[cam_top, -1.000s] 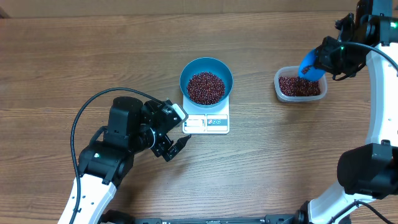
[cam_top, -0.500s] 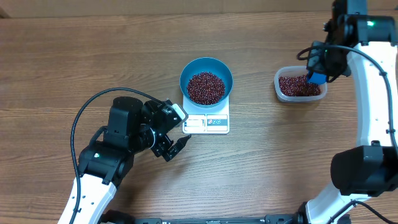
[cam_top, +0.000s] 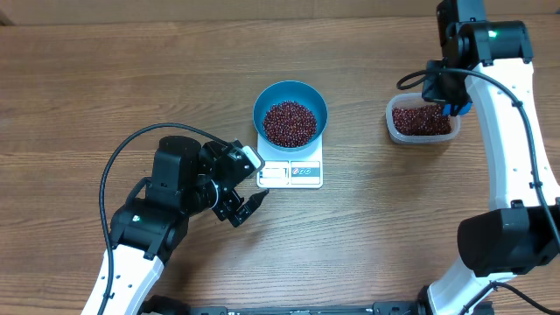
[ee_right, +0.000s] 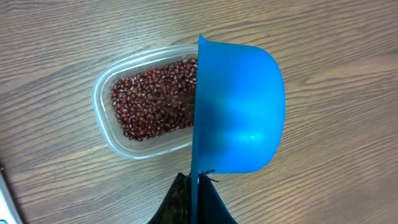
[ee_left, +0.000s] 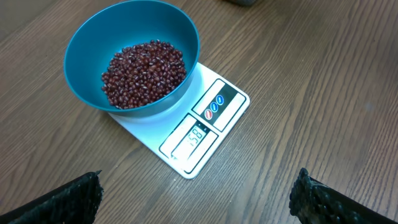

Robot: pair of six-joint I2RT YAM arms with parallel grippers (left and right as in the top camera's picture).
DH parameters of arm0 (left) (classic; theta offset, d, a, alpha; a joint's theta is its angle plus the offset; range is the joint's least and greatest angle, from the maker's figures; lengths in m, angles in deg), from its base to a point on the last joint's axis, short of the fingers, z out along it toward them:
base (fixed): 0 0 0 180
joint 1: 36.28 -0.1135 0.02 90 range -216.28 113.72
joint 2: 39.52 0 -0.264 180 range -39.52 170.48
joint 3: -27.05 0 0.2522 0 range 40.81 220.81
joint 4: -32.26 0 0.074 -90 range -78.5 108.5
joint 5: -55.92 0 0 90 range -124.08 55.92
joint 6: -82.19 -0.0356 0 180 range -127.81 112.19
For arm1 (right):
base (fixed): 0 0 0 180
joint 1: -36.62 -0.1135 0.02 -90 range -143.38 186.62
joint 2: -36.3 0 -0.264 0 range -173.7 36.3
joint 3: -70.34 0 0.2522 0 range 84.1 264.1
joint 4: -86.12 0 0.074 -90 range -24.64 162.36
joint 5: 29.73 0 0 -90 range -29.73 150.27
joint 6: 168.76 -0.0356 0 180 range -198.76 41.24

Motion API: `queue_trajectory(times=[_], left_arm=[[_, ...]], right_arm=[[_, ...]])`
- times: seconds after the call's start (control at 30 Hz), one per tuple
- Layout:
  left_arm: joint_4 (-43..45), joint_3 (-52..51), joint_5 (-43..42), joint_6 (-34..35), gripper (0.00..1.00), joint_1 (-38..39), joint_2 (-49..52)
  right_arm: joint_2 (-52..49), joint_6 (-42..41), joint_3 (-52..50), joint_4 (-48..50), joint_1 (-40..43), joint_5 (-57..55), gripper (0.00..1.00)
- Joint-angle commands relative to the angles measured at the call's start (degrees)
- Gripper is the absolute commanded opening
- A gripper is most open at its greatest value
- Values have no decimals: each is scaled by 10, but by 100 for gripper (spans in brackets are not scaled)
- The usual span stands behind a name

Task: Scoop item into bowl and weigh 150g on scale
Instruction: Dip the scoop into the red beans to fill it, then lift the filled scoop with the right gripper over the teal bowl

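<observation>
The small dark red-brown beans [cam_top: 290, 123] heap in the deep round blue plastic bowl [cam_top: 259, 105] on the flat white square scale [cam_top: 306, 173], with more in the clear plastic tub [cam_top: 390, 114] well right of the scale. The left pincer [cam_top: 252, 182], spread wide and empty, sits just beside the scale's display edge. It is far nearer than the right pincer [ee_right: 194, 199], which is clamped on the small blue scoop [ee_right: 239, 112] over the tub. Only the left wrist view shows the display digits, seemingly slightly over target.

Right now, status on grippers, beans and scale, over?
Left gripper open, beside scale. Right gripper shut on scoop, tipped over tub of beans. Bowl holds beans, sits on scale. Nothing blocking the bowl.
</observation>
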Motion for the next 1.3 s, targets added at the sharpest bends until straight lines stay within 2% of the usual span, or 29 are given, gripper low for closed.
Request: queue_trajectory(times=[0.0, 0.23, 0.47, 0.77, 1.0, 1.27], left_arm=[[2, -3, -10, 2, 100, -5, 1], [2, -3, -10, 2, 100, -5, 1], [2, -3, -10, 2, 99, -5, 1], [2, -3, -10, 2, 99, -5, 1], [2, -3, -10, 2, 100, -5, 1], [2, -3, -10, 2, 99, -5, 1]], right_arm=[[14, -7, 16, 3, -11, -43, 4], [14, -15, 16, 6, -38, -104, 4], [14, -17, 16, 9, -42, -108, 4], [19, 20, 16, 68, -42, 167, 4], [41, 36, 16, 138, -50, 284, 4], [50, 75, 16, 153, -115, 317, 4]])
